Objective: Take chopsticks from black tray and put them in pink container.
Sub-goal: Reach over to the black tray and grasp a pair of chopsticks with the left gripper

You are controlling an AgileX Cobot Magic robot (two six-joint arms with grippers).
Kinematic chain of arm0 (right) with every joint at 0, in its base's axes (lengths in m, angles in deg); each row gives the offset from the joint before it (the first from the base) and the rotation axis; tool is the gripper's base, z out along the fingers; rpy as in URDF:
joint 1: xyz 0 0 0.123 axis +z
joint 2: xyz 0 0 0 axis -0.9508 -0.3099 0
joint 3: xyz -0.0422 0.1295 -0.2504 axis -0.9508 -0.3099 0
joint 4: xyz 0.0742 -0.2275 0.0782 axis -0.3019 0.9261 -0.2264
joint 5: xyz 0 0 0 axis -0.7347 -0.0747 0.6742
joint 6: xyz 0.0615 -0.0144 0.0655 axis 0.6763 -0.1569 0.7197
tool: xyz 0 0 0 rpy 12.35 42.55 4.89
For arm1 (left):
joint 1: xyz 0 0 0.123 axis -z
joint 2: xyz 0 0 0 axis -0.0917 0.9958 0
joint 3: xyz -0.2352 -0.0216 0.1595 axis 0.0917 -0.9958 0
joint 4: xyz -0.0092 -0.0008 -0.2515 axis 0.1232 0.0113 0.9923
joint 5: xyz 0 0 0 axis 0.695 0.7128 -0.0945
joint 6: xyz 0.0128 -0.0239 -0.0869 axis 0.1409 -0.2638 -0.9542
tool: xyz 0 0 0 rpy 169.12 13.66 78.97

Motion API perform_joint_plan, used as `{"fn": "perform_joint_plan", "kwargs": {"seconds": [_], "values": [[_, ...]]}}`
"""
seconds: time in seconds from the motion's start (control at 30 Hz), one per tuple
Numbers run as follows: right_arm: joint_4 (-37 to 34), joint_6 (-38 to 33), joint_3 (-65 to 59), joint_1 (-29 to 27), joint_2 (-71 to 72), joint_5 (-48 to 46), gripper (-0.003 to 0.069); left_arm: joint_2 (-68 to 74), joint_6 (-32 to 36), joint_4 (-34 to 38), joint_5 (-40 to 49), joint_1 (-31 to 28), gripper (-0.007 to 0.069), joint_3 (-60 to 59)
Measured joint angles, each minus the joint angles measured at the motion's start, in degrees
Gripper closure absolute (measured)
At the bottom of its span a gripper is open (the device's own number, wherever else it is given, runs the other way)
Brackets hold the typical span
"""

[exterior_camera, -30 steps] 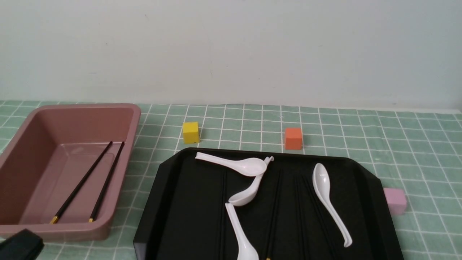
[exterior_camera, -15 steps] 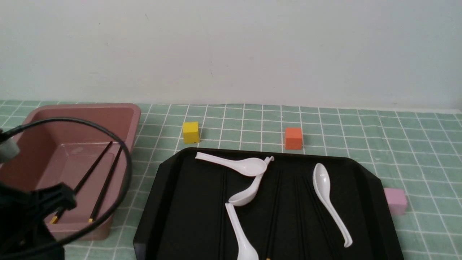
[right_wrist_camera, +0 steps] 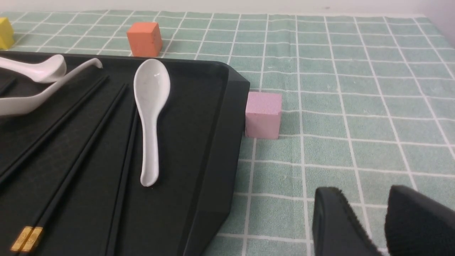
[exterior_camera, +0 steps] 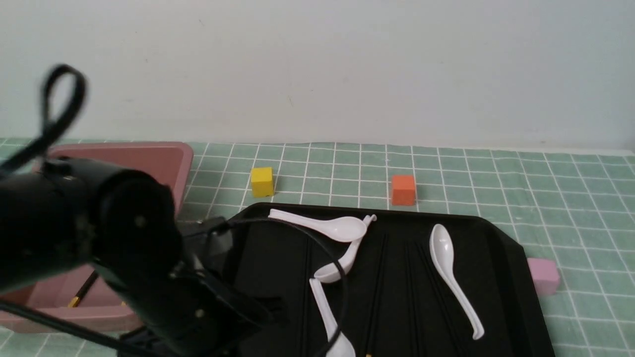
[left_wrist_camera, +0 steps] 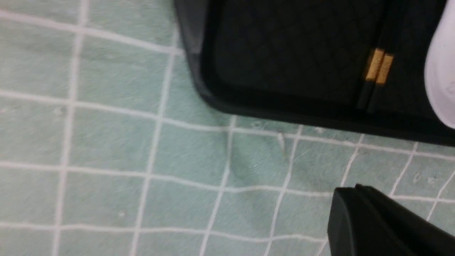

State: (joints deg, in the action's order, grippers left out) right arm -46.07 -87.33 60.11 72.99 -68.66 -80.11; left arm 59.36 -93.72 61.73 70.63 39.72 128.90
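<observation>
The black tray (exterior_camera: 511,277) holds several black chopsticks (exterior_camera: 379,287) among white spoons (exterior_camera: 449,270). My left arm (exterior_camera: 124,233) fills the near left of the front view and covers most of the pink container (exterior_camera: 149,153); one gold chopstick end (exterior_camera: 74,300) shows inside it. My left gripper (left_wrist_camera: 350,193) hangs over the cloth just outside the tray's near corner (left_wrist_camera: 213,99), its fingers pressed together and empty. Two gold chopstick ends (left_wrist_camera: 378,65) lie just inside that rim. My right gripper (right_wrist_camera: 364,193) hovers over the cloth beside the tray (right_wrist_camera: 220,149), slightly open and empty.
A yellow cube (exterior_camera: 262,181) and an orange cube (exterior_camera: 403,190) stand behind the tray. A small pale pink cube (exterior_camera: 543,276) touches the tray's right side. The green checked cloth (exterior_camera: 570,198) covers the table, and a white wall runs behind it.
My left arm has come down at the near left and swung right, now hiding most of the pink container and the tray's left part. Nothing in the tray has moved.
</observation>
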Motion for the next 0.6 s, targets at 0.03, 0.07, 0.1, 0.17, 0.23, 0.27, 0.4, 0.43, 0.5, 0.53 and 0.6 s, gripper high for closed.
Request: {"fn": "perform_joint_plan", "kwargs": {"seconds": [0.03,0.07,0.1,0.17,0.23,0.27,0.4,0.43,0.5,0.53,0.6], "values": [[0.00,0.00,0.00,0.00,0.00,0.00,0.0419,1.66,-0.34,0.06,-1.88,0.86,0.0590,0.00],[0.00,0.00,0.00,0.00,0.00,0.00,0.0419,2.94,-0.63,0.06,-3.70,1.40,0.0563,0.00],[0.00,0.00,0.00,0.00,0.00,0.00,0.0419,4.43,-0.77,0.06,-5.41,1.91,0.0530,0.00],[0.00,0.00,0.00,0.00,0.00,0.00,0.0419,7.31,-0.84,0.12,-7.90,2.42,0.0456,0.39],[0.00,0.00,0.00,0.00,0.00,0.00,0.0419,9.59,-0.72,0.07,-8.28,2.53,0.0378,1.93],[0.00,0.00,0.00,0.00,0.00,0.00,0.0419,10.23,-0.45,0.01,-8.21,2.53,0.0350,2.63],[0.00,0.00,0.00,0.00,0.00,0.00,0.0419,14.17,1.00,-0.26,-6.18,2.53,0.0274,8.89],[0.00,0.00,0.00,0.00,0.00,0.00,0.0419,15.45,1.15,-0.39,-5.11,2.53,0.0265,11.09],[0.00,0.00,0.00,0.00,0.00,0.00,0.0419,17.57,1.35,-1.01,-3.74,2.53,0.0263,14.30],[0.00,0.00,0.00,0.00,0.00,0.00,0.0419,18.59,1.43,-1.54,-3.19,2.53,0.0263,15.61],[0.00,0.00,0.00,0.00,0.00,0.00,0.0419,19.60,1.49,-2.13,-2.81,2.53,0.0263,16.71]]}}
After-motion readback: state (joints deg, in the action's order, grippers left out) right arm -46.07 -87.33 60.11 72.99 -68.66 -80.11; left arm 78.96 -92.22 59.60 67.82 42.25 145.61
